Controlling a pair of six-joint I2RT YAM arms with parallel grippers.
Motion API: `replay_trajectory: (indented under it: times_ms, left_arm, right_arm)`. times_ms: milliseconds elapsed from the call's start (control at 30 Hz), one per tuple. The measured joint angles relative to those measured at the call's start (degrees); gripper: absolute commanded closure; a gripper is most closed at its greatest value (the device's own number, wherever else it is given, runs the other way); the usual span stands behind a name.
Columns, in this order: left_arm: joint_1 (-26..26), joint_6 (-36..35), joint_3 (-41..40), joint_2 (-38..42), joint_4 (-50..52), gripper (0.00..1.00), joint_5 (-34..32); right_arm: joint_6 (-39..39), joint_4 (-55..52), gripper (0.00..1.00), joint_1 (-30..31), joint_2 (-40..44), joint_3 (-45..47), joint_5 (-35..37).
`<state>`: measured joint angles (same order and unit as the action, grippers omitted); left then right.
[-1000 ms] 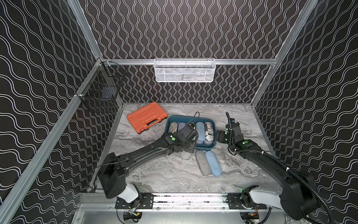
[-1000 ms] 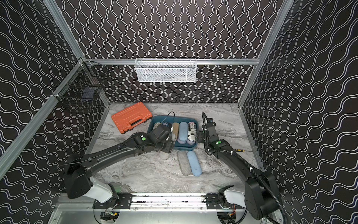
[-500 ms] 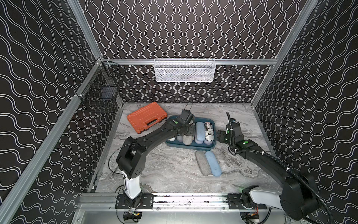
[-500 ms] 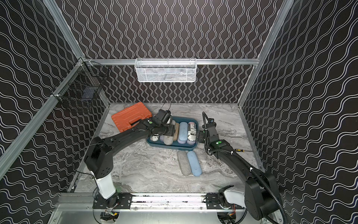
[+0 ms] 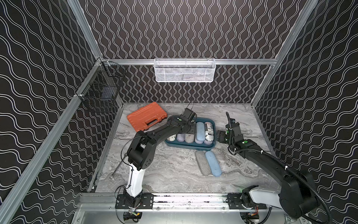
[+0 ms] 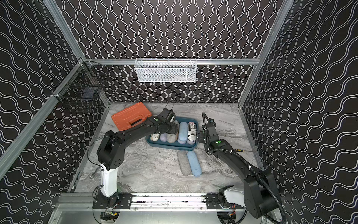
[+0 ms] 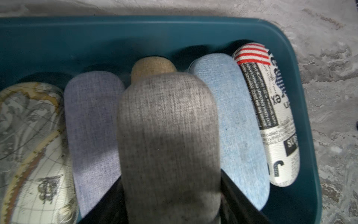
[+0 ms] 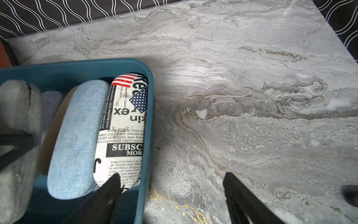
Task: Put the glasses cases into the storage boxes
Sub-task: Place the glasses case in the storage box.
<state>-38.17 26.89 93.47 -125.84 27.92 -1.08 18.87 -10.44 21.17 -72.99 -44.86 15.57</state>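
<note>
Black walls (image 5: 184, 29) patterned with thin white wavy lines enclose a grey marbled tabletop (image 5: 170, 174) on three sides, framed by aluminium rails (image 5: 242, 61), with a white mesh basket (image 5: 185, 70) hanging on the rear rail and a black wire basket (image 5: 98, 93) on the left-hand rail, under soft, even light.

1. Grey felt case (image 7: 168, 145): blurred, with its near end cut off by the frame edge. It covers most of the left gripper (image 7: 172, 199), whose fingers (image 7: 240, 195) show only as dark slivers on either side.
2. Tan case (image 7: 153, 66): one rounded end shows, the rest lies beneath the grey felt case.
3. Map-print case (image 7: 33, 145): cut off by the frame edge, as is the teal tray (image 7: 155, 29).
4. Right gripper (image 8: 172, 174): both fingers (image 8: 104, 194) are cut off by the frame edge.
5. Newspaper-print case (image 8: 124, 126): one end is behind a finger, one side behind the tray wall.
6. White mesh basket (image 5: 184, 60): pale contents, unidentifiable.
7. Black wire basket (image 5: 96, 91): dark object inside, unidentifiable.
8. Yellow-handled tool (image 6: 240, 150): too small to name.
</note>
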Motion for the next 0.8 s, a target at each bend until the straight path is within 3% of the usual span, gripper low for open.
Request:
replay_trajectory:
  times_ms: [267,500,800]
  left_arm:
    - [0.35,0.26,1.33,-3.13,-0.11,0.32,0.26]
    - [0.46,0.72,1.33,-3.15,-0.83,0.20,0.66]
    - [0.46,1.29,0.66,2.51,-1.03,0.15,1.05]
  right_arm:
    - [0.00,0.00,0.16,-0.22,-0.37,0.02,-0.02]
    - [0.00,0.00,0.16,-0.22,-0.39,0.04,-0.02]
    - [0.00,0.02,0.16,-0.28,-0.48,0.04,-0.07]
